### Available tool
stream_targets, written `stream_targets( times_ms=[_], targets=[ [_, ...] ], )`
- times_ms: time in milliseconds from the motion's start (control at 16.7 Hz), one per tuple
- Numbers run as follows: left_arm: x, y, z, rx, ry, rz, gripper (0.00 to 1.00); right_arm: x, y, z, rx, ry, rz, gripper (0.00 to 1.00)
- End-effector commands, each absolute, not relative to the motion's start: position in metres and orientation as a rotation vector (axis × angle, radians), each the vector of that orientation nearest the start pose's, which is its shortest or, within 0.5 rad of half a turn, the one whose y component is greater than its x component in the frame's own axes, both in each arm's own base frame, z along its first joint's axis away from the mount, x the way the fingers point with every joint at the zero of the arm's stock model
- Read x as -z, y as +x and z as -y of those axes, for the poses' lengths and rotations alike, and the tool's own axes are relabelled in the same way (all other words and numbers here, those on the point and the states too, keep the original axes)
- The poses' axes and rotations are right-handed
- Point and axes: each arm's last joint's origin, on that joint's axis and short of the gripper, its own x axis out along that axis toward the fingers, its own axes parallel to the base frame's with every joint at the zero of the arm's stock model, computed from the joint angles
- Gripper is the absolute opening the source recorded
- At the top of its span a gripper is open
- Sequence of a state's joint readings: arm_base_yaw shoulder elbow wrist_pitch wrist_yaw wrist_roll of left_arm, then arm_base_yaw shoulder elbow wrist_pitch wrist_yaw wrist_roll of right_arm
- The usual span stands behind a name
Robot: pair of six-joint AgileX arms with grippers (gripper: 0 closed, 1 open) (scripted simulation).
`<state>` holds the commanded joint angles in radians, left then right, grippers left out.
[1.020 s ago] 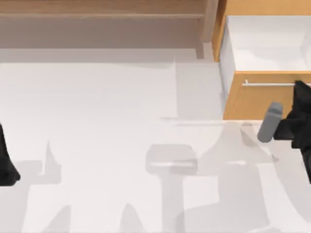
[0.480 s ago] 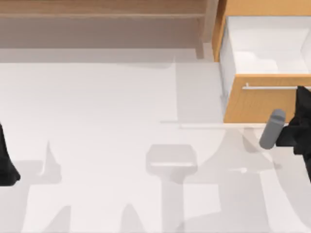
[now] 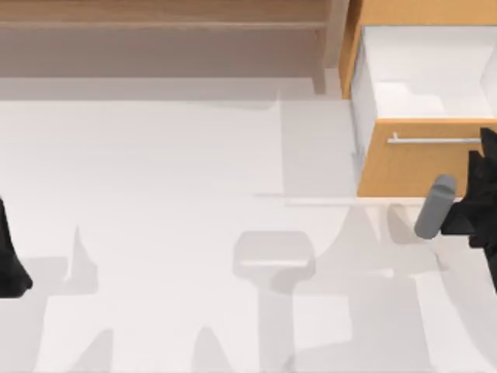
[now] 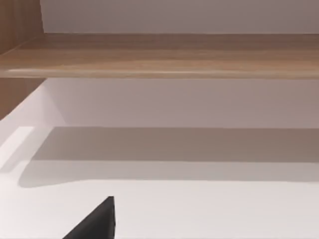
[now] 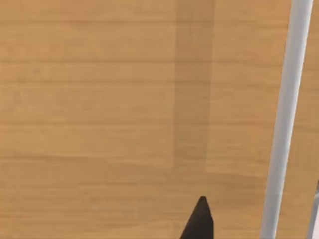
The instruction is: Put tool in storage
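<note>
The storage, an orange-tan drawer [image 3: 404, 167], stands pulled out at the table's back right, its white inside [image 3: 435, 70] showing. A thin silver handle [image 3: 431, 141] crosses its front. My right gripper [image 3: 488, 151] is at the right end of that handle, close against the drawer front. In the right wrist view the wooden front [image 5: 99, 99] is very near, with the handle bar [image 5: 289, 119] running beside a black tip of the gripper. My left gripper [image 3: 9, 260] is parked at the table's left edge. The tool is out of view.
A pale brown wooden shelf [image 3: 155, 15] runs along the back, also seen in the left wrist view [image 4: 159, 55]. Its upright post [image 3: 334, 39] stands just left of the drawer. The grey cylinder [image 3: 433, 206] of my right arm hangs over the white table [image 3: 155, 194].
The drawer slid a little farther out toward the table's front, and my right gripper moved the same way with the handle. Over the last half second almost nothing moved. The left arm stayed still.
</note>
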<state>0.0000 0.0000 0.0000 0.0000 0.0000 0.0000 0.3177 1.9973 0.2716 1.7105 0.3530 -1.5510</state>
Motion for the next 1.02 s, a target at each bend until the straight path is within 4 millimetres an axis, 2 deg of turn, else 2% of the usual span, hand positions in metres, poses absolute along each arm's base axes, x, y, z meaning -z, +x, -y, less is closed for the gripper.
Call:
stream_targets(
  times_ms=[180,240,780,1020],
  targets=[
    [-0.160,0.106,0.001,0.000,0.000,0.000,1.00,-0.087,0.243,-0.070,0.003,-1.570,-0.018,0.98],
    [-0.160,0.106,0.001,0.000,0.000,0.000,1.00,-0.087,0.243,-0.070,0.003,-1.570,-0.018,1.00],
    [-0.160,0.106,0.001,0.000,0.000,0.000,1.00,-0.087,0.243,-0.070,0.004,-1.569,-0.014,1.00],
    [-0.160,0.106,0.001,0.000,0.000,0.000,1.00,-0.087,0.227,-0.070,0.004,-1.570,-0.018,1.00]
  ],
)
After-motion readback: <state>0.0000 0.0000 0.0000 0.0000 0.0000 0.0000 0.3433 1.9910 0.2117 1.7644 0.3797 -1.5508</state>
